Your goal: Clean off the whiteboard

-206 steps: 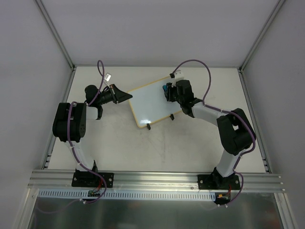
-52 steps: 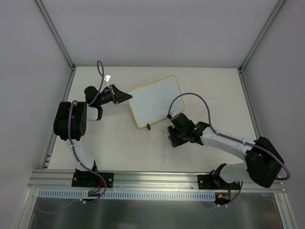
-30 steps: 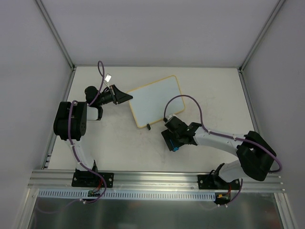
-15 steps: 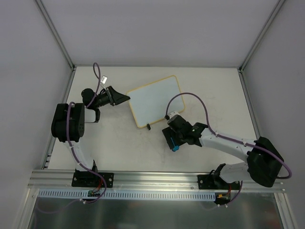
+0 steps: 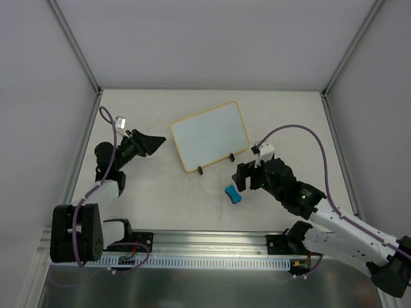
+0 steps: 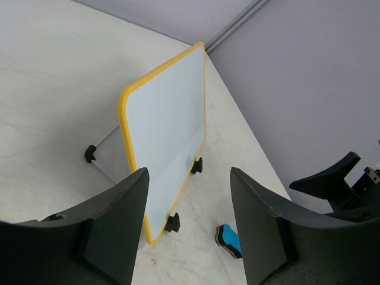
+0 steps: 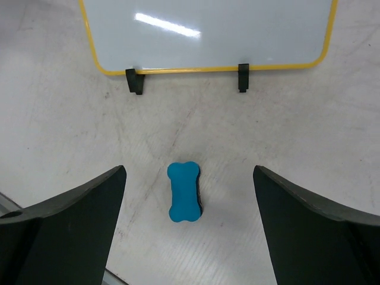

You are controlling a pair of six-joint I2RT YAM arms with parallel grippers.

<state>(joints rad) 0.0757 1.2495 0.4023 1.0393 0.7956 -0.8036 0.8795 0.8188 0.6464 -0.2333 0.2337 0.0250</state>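
Two black feet [image 7: 135,81] prop the whiteboard [image 5: 210,135] tilted mid-way across the surface [image 5: 160,192], my left fingers [image 6: 113,225] partly spread and empty off its left side, my right fingers [image 7: 65,237] wide and empty near its footed edge, blue eraser [image 7: 184,192] lying loose beneath them.

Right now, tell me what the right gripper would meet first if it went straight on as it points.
Probably the blue eraser, lying on the table centred between the open right gripper's fingers; depth is unclear.
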